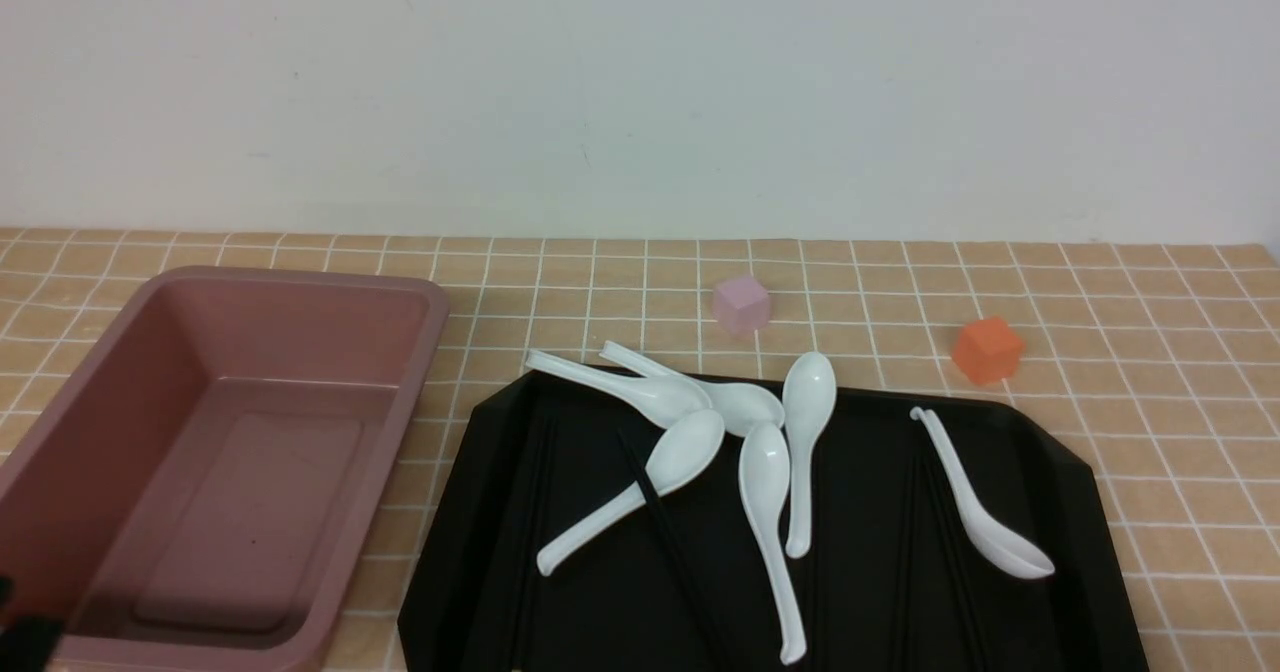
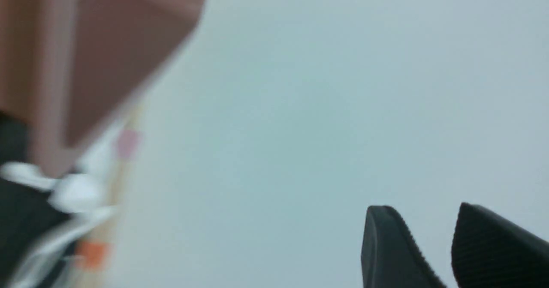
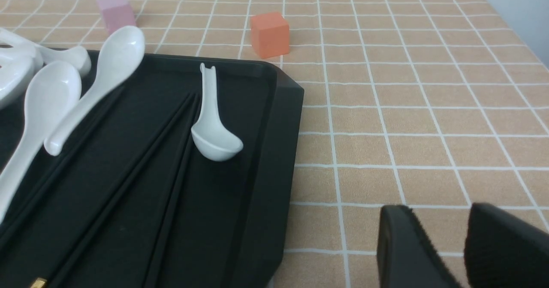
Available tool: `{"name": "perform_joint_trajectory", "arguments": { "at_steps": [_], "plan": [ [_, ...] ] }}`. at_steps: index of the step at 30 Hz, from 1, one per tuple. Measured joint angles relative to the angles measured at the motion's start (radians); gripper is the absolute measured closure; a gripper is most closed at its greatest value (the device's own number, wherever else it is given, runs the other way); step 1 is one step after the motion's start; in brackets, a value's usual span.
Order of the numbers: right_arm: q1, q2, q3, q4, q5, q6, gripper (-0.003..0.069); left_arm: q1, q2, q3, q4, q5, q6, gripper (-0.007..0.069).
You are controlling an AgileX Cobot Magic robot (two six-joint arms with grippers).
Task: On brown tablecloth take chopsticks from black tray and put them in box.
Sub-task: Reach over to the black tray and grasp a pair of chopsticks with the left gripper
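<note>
Our black-padded left hand (image 2: 439,236) hangs parted and empty, and the nearest thin black chopsticks (image 1: 533,542) lie to its right, pointing away from us!

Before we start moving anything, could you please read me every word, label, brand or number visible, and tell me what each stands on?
There are none that I can read: the mauve bin, black tray, soup spoons and orange cube show no lettering.
</note>
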Motion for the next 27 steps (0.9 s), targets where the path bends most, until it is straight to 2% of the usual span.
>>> {"name": "perform_joint_trajectory", "arguments": {
  "at_steps": [2, 5, 7, 10, 11, 13, 17, 18, 19, 20, 21, 23, 27],
  "plan": [
    [0.0, 0.0, 0.0, 0.0, 0.0, 0.0, 0.0419, 0.0, 0.0, -0.008, -0.03, -0.025, 0.024, 0.0385],
    [0.0, 0.0, 0.0, 0.0, 0.0, 0.0, 0.0419, 0.0, 0.0, -0.104, -0.037, -0.054, 0.16, 0.0395],
    [0.0, 0.0, 0.0, 0.0, 0.0, 0.0, 0.0419, 0.0, 0.024, -0.21, -0.013, -0.042, 0.303, 0.0436],
    [0.0, 0.0, 0.0, 0.0, 0.0, 0.0, 0.0419, 0.0, 0.153, -0.349, 0.039, 0.055, 0.492, 0.0521],
    [0.0, 0.0, 0.0, 0.0, 0.0, 0.0, 0.0419, 0.0, 0.236, -0.395, 0.071, 0.138, 0.57, 0.0568],
    [0.0, 0.0, 0.0, 0.0, 0.0, 0.0, 0.0419, 0.0, 0.383, -0.482, 0.138, 0.303, 0.64, 0.0632],
    [0.0, 0.0, 0.0, 0.0, 0.0, 0.0, 0.0419, -0.001, 0.799, -0.676, 0.42, 0.783, 0.612, 0.0637],
    [0.0, 0.0, 0.0, 0.0, 0.0, 0.0, 0.0419, -0.001, 0.822, -0.676, 0.437, 0.783, 0.61, 0.0637],
    [0.0, 0.0, 0.0, 0.0, 0.0, 0.0, 0.0419, -0.007, 1.017, -0.782, 0.576, 0.974, 0.607, 0.0637],
    [0.0, 0.0, 0.0, 0.0, 0.0, 0.0, 0.0419, -0.007, 1.039, -0.782, 0.59, 0.974, 0.609, 0.0637],
    [0.0, 0.0, 0.0, 0.0, 0.0, 0.0, 0.0419, -0.024, 1.193, -0.854, 0.684, 1.062, 0.62, 0.0637],
    [0.0, 0.0, 0.0, 0.0, 0.0, 0.0, 0.0419, -0.066, 1.331, -0.925, 0.743, 1.104, 0.622, 0.0637],
    [0.0, 0.0, 0.0, 0.0, 0.0, 0.0, 0.0419, -0.242, 1.523, -1.02, 0.783, 1.103, 0.599, 0.0637]
  ]
}}
